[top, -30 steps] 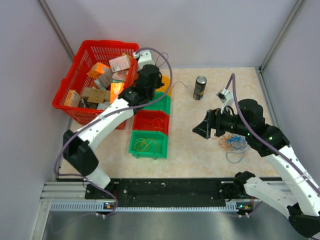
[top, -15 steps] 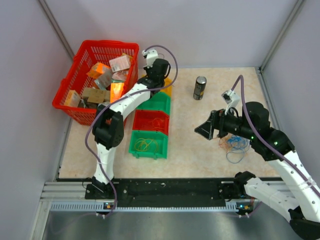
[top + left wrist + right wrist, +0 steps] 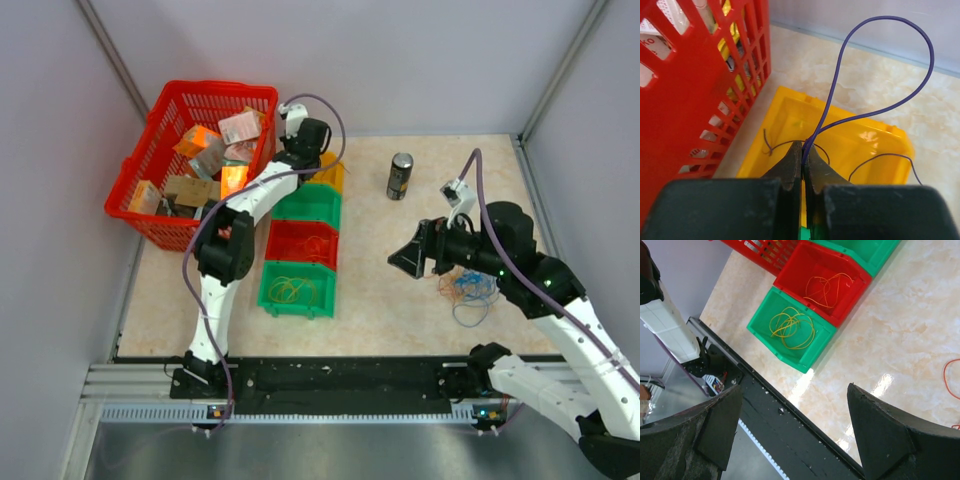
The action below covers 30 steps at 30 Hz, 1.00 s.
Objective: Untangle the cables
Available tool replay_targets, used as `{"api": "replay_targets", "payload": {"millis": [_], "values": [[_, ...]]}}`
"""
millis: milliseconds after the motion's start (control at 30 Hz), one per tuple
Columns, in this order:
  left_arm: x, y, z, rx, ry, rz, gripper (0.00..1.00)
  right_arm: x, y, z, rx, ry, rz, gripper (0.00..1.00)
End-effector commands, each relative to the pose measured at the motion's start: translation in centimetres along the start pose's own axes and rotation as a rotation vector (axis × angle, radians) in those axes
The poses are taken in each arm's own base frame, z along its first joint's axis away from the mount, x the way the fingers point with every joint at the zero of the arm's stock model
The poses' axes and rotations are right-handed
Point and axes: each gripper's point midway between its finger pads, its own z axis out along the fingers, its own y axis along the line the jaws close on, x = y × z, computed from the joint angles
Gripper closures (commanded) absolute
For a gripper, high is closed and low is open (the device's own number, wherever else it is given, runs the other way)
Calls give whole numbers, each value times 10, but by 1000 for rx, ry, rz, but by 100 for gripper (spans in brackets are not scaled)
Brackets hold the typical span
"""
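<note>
Firmly, the left gripper [image 3: 802, 154] pinches a thin purple looped wire [image 3: 931, 55] over the yellow plastic bin [image 3: 890, 145]; the right gripper [image 3: 794, 390] gapes wide beside the orange-and-blue cable tangle [image 3: 470, 288].

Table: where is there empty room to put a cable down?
Bare tabletop lies between the bins and the can, and in front of the bins up to the rail. Crowded: the tangle by the right arm, and the basket beside the bins.
</note>
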Motion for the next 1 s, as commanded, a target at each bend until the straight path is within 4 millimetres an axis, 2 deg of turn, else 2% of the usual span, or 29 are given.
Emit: {"api": "replay_targets", "payload": {"millis": [0, 133, 367, 500, 667, 867, 967], "values": [[-7, 6, 5, -26, 9, -6, 100, -7, 0, 1, 1, -25, -6, 16], [1, 16, 8, -71, 35, 44, 100, -5, -1, 3, 4, -18, 4, 16], [-11, 44, 3, -189, -21, 144, 100, -4, -1, 4, -1, -14, 6, 16], [-7, 43, 4, -179, -20, 173, 100, -4, -1, 6, -1, -10, 11, 16], [7, 31, 7, -104, 17, 161, 100, -2, -1, 6, -7, -7, 14, 16], [26, -4, 7, 66, 103, 131, 100, 0, -2, 6, -5, -6, 15, 16], [37, -8, 8, 75, 152, 111, 100, 0, -1, 4, -5, -11, 15, 16]]}}
